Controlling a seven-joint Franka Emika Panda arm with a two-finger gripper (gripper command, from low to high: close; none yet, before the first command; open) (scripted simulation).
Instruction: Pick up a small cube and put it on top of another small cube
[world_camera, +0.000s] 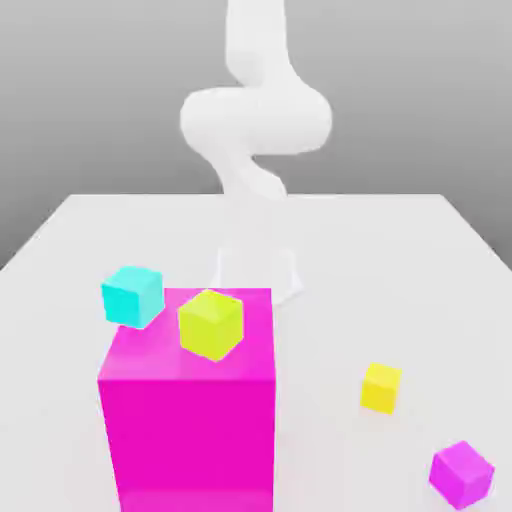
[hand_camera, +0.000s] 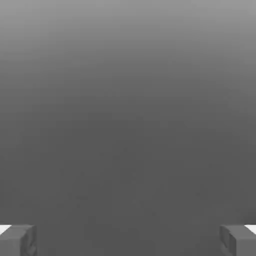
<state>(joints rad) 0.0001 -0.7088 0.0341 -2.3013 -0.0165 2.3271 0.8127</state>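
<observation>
Nearest the camera is the large magenta block (world_camera: 190, 440), standing toward the exterior view's left side of the white bench (world_camera: 350, 250), its front face running down out of the picture. On its top face a yellow-green cube (world_camera: 211, 325) sits, turned so that one upright edge points toward the camera, a little in from the block's near edge. The small cyan cube (world_camera: 133, 297), which is to receive the other, overlaps the block's far corner on the exterior view's left; I cannot tell from this angle whether it rests on the block or lies beyond it.

My task's small magenta cube (world_camera: 462, 475) lies on the bench toward the near corner on the exterior view's right, turned cornerwise to the camera. Between it and the bench's far edge, closer to the cube than to that edge, lies a small yellow cube (world_camera: 381, 388), near the magenta one but apart from it.

My arm (world_camera: 256, 120) rises from its base (world_camera: 257, 272), set toward the middle of the bench's far edge. It climbs, swells into a broad bend lying crosswise, then goes straight up and out of the exterior view. In the hand view my gripper (hand_camera: 128, 241) stands wide, its two fingers well apart, facing a plain grey backdrop (hand_camera: 128, 125).
</observation>
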